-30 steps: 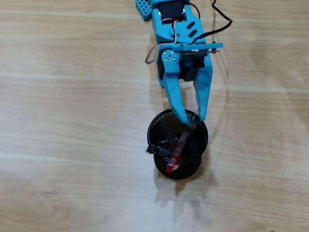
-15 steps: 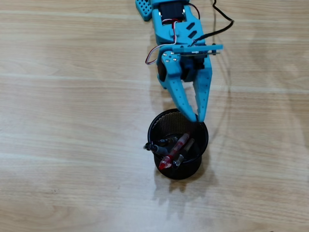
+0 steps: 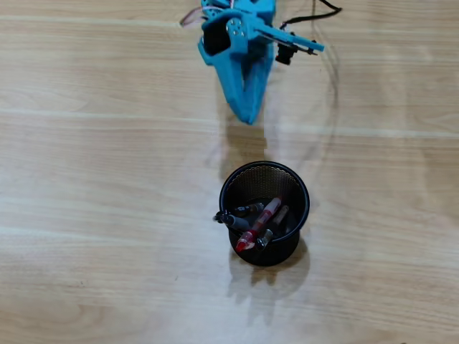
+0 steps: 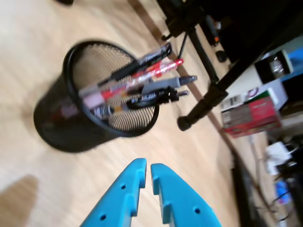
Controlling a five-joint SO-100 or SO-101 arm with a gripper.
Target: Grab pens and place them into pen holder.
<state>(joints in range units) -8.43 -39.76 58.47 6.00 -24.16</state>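
1. Where the overhead view is read, the pen holder is found upright on the wooden table, a little right of centre and nearer the bottom edge than the top.
2. All the pens are seen inside the holder, leaning together toward its lower-left rim; their tips project past that rim.
3. The red-and-clear pen is noted among them, slanting from upper right to lower left, with darker pens just beside it on both sides.
4. In the wrist view, the same bundle is seen crossing the holder's mouth and resting on the far rim; four barrels can be told apart, though the picture is blurred.
5. The gripper is located near the table's top edge in the overhead view, well apart from the holder and pointing down toward it.
6. The jaws are seen nearly closed in the wrist view, with only a thin slit between the two blue fingers; nothing is held between them.
7. A black cable is noted beside the arm at the top edge.
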